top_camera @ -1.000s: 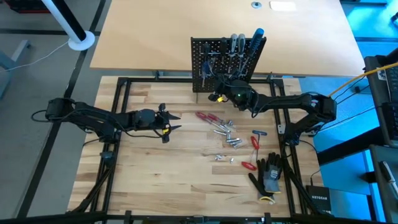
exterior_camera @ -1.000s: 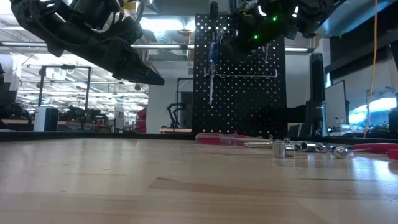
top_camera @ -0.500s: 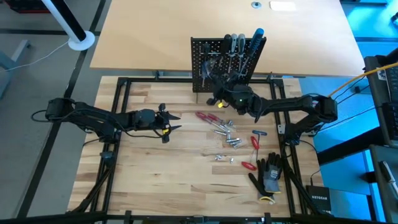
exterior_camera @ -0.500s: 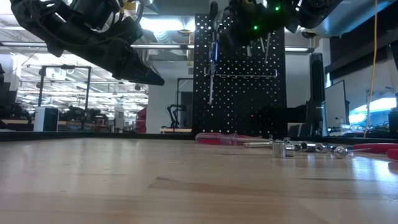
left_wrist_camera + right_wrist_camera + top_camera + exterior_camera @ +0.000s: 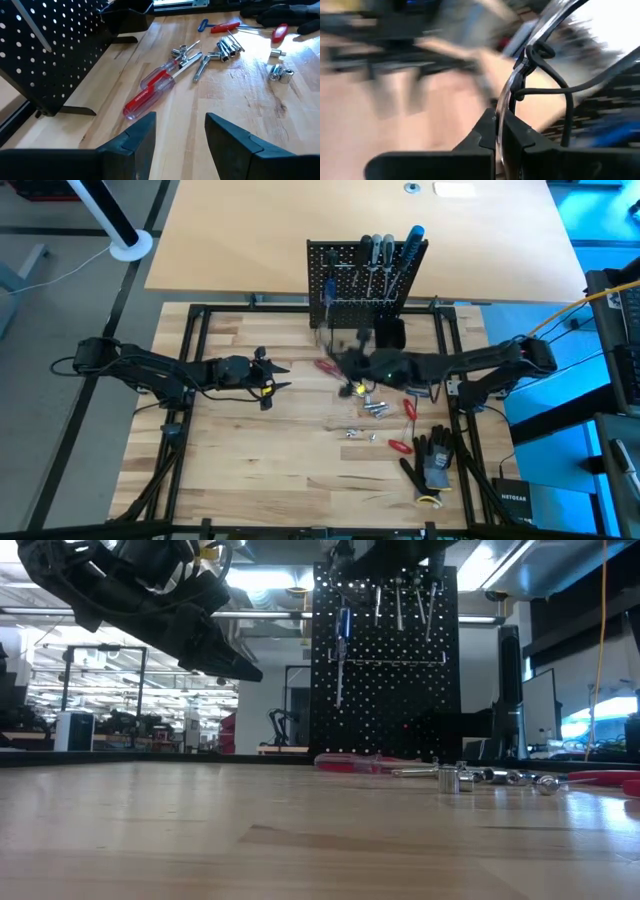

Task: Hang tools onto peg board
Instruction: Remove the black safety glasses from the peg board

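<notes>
Currently I see the peg board (image 5: 365, 280) upright at 12 o'clock of the table (image 5: 250, 470), w/ several tools (image 5: 385, 252) hung on it, incl. a blue-handled driver (image 5: 343, 622). Right gripper (image 5: 352, 370) sits just in front of the board over the loose tools, fingers (image 5: 492, 135) pressed together on a thin, shiny thing w/ a black cord. Left gripper (image 5: 180, 135) waits at 9 o'clock, fingers apart, empty. Red-handled screwdriver (image 5: 150, 92) lies flat near the board's foot, sockets (image 5: 280, 74) at 3 o'clock.
</notes>
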